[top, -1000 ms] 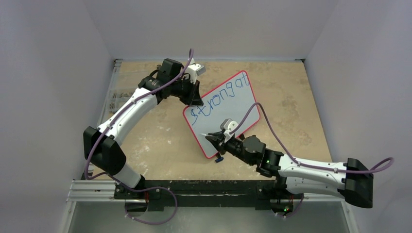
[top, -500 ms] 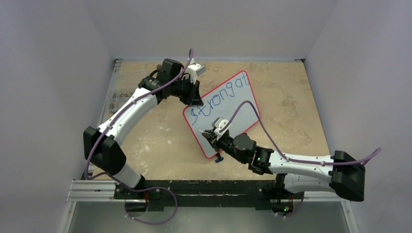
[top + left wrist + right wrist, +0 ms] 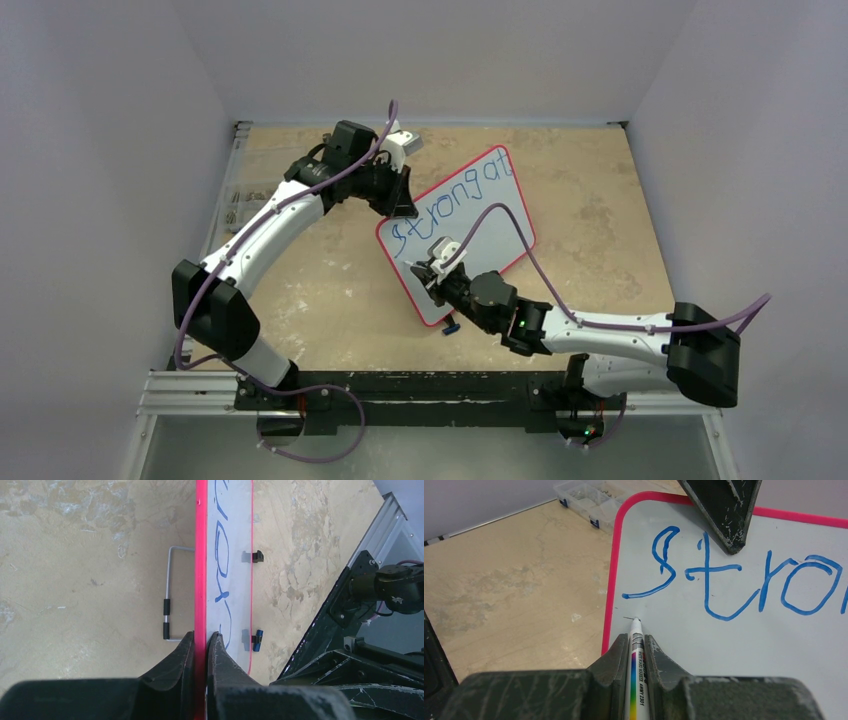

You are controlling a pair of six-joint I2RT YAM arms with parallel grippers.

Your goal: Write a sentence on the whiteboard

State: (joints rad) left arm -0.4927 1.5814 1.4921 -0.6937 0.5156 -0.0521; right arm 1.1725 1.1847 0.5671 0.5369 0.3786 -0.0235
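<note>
The left gripper (image 3: pixel 201 639) is clamped on the red-pink frame of the whiteboard (image 3: pixel 240 530), which extends straight ahead of it. The right gripper (image 3: pixel 636 640) is closed on a whiteboard marker (image 3: pixel 637 680). The marker tip touches the board just ahead of the gripper, and the blue sentence (image 3: pixel 707 587) lies beyond it, up and to the right.

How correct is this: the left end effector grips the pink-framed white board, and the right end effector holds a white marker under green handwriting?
Nearly. The handwriting above the white marker on the pink-framed white board is blue, not green; the right wrist view shows it. The rest holds.
</note>
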